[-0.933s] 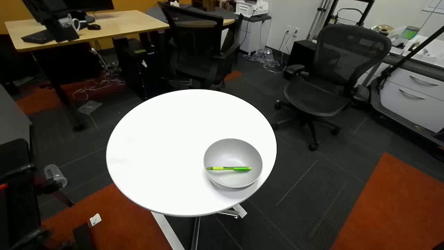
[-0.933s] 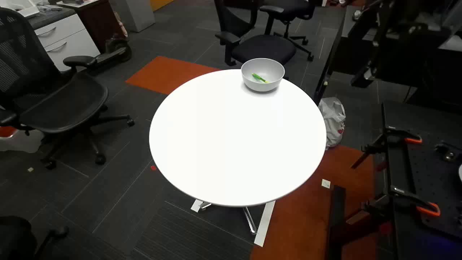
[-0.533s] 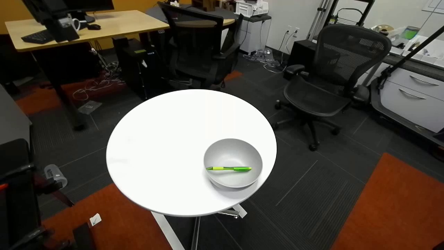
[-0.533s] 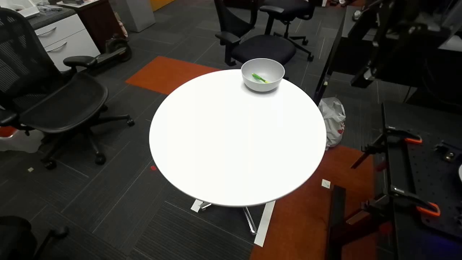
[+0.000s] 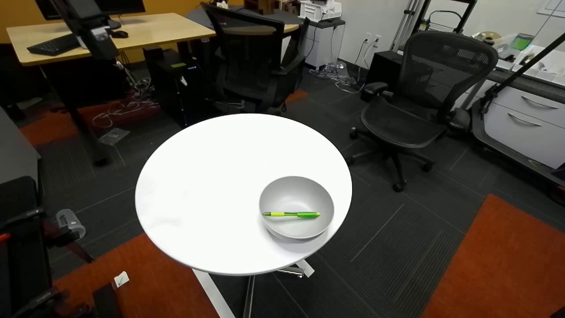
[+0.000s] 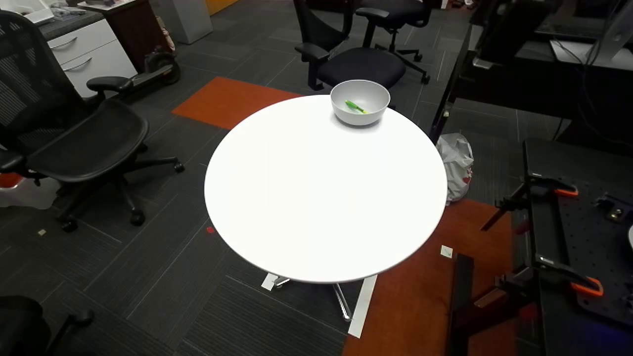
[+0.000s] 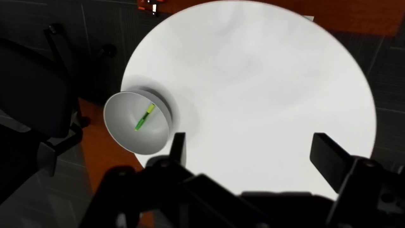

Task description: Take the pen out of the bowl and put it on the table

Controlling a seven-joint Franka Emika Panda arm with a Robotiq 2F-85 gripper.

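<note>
The thin bright green pen (image 5: 291, 215) lies inside the light grey bowl (image 5: 293, 192). The bowl stands on the round white table (image 5: 212, 176), near its edge. In an exterior view the pen (image 6: 355, 107) and bowl (image 6: 360, 119) are at the table's (image 6: 321, 193) far side. In the wrist view the bowl (image 7: 121, 123) is at the left, with the pen (image 7: 145, 117) in it. My gripper (image 7: 248, 142) is open and empty, above the table (image 7: 253, 79), with the bowl off to the left of its fingers. In both exterior views only dark parts of the arm show, away from the bowl.
A black mesh chair (image 5: 428, 88) stands beside the table, and another dark chair (image 6: 361, 66) stands close behind the bowl. A wooden desk (image 5: 163, 28) is at the back. A black bench with orange-handled clamps (image 6: 588, 287) is beside the table.
The dark arm has moved: rightward and slightly down in one exterior view, upward in another. Faint shadows on the tabletop have grown. The pen and bowl have not moved.
</note>
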